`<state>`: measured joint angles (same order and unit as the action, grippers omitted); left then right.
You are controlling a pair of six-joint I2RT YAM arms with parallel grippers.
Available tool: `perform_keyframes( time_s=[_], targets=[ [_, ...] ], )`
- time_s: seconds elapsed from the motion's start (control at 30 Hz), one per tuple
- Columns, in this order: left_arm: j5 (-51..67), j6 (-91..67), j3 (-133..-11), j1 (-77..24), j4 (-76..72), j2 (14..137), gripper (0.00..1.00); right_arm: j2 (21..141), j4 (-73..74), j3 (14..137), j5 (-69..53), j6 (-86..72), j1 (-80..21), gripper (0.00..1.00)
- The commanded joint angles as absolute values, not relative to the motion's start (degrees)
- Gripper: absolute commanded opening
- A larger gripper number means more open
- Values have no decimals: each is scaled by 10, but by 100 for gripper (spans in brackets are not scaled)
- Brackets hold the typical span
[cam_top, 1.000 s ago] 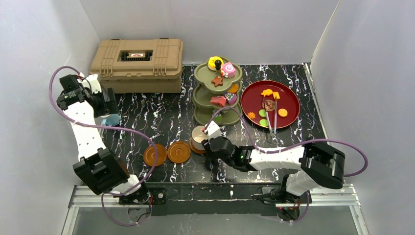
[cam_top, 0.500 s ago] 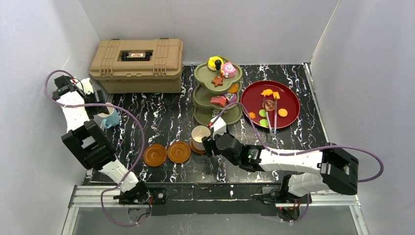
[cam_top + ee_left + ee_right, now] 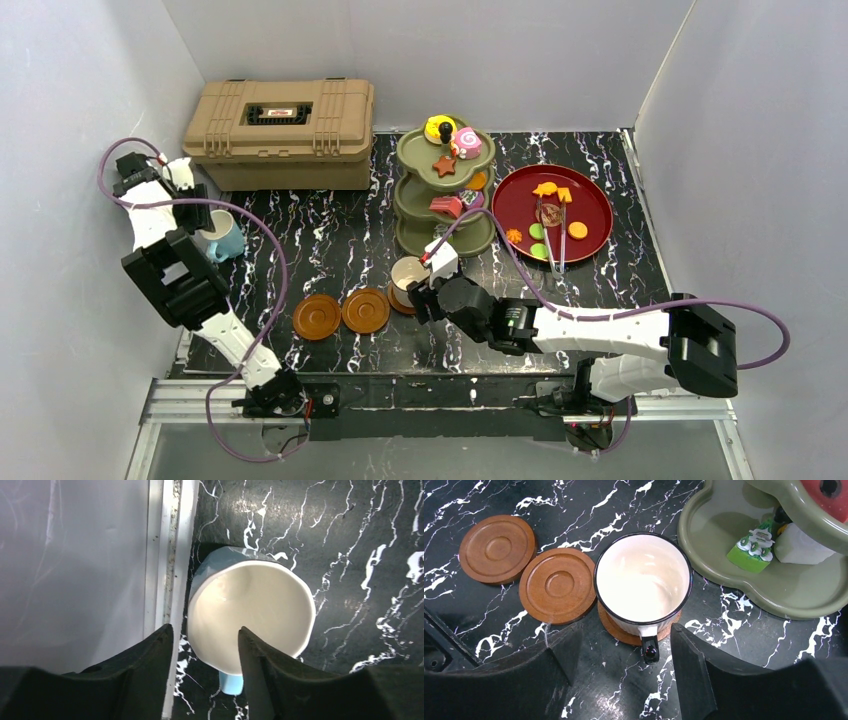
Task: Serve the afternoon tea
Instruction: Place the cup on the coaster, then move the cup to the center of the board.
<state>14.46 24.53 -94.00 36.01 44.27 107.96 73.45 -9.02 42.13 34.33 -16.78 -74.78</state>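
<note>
The white-and-blue cup [image 3: 221,237] stands at the table's far left edge. My left gripper [image 3: 197,214] straddles its near rim [image 3: 215,652]: one finger [image 3: 155,655] is outside with a small gap to the wall, the other [image 3: 255,660] is over the inside. The white mug [image 3: 409,273], with a black rim, sits on a wooden saucer [image 3: 621,630]. Its handle [image 3: 650,650] points between the spread fingers of my right gripper [image 3: 624,630], which touch nothing. Two bare saucers [image 3: 316,317] [image 3: 366,311] lie left of the mug. The green tiered stand [image 3: 445,190] holds pastries.
A tan toolbox [image 3: 280,130] sits at the back left. The dark-red plate [image 3: 590,205] on the right holds loose pastries and tongs [image 3: 553,240]. A metal rail and the white wall [image 3: 165,555] run right beside the blue cup.
My left gripper's jaws have narrowed around the cup's rim, and the left arm has folded closer to the wall. The right gripper has backed slightly from the mug, which stays on its saucer.
</note>
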Motion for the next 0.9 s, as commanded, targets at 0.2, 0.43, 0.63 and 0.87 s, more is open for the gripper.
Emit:
perform_keyframes(
  time_s=[0.2, 0.43, 0.63, 0.87],
  targets=[
    [164, 222, -907, 331, 444, 1061, 6, 737, -92, 452, 364, -175, -757, 65],
    [194, 93, -792, 322, 456, 949, 0, 735, -96, 446, 367, -173, -758, 65],
    [207, -38, -646, 283, 420, 809, 0, 736, -106, 441, 369, -172, -759, 65],
    [206, -142, -561, 218, 376, 735, 6, 742, -118, 435, 367, -172, -759, 66]
  ],
)
